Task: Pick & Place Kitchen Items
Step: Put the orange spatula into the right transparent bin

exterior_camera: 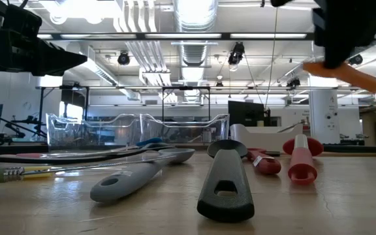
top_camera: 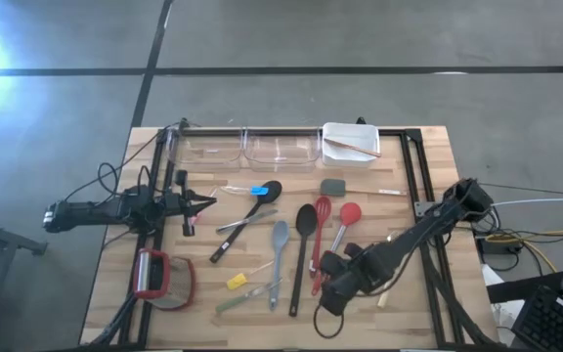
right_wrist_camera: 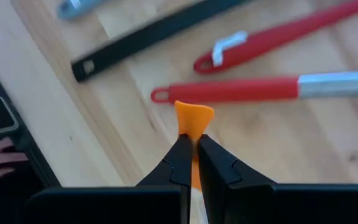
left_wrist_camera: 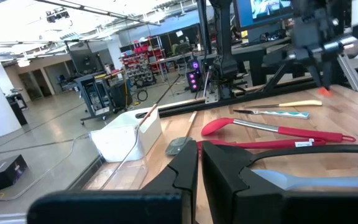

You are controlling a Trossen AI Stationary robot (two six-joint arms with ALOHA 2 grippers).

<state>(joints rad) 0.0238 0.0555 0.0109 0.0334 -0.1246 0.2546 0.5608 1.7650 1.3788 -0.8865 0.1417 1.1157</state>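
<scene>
We see the right claw (right_wrist_camera: 193, 144) clenched on a small orange piece (right_wrist_camera: 194, 118), whose flared end sticks out past the fingertips, held above the tabletop (top_camera: 413, 313) close to the handle ends of the red utensils. In the high view this claw (top_camera: 332, 293) sits over the near right part of the tabletop, just beside the lower ends of the red slotted spoon and the red spatula (top_camera: 344, 223). The left claw (top_camera: 206, 202) is clenched on nothing, its fingers (left_wrist_camera: 185, 171) pressed together, and it hangs over the left side of the tabletop, pointing toward the middle. The kitchen items lie spread across the centre: a black spoon (top_camera: 303, 249) and a grey spatula (top_camera: 278, 256) run side by side next to the red slotted spoon, another black spoon (top_camera: 252, 215) lies slanted farther left, with a small blue piece (top_camera: 258, 190) beside its bowl. A yellow piece (top_camera: 237, 282) rests near the front, left of the grey spatula's handle. Along the far edge stand two clear tubs (top_camera: 247, 149) and a white tub (top_camera: 350, 143) with a thin stick lying across it. A red-framed box grater (top_camera: 164, 280) lies at the near left corner. In the low view the handles of the grey spatula (exterior_camera: 126, 181) and the black spoon (exterior_camera: 226, 183) point toward the camera.
</scene>
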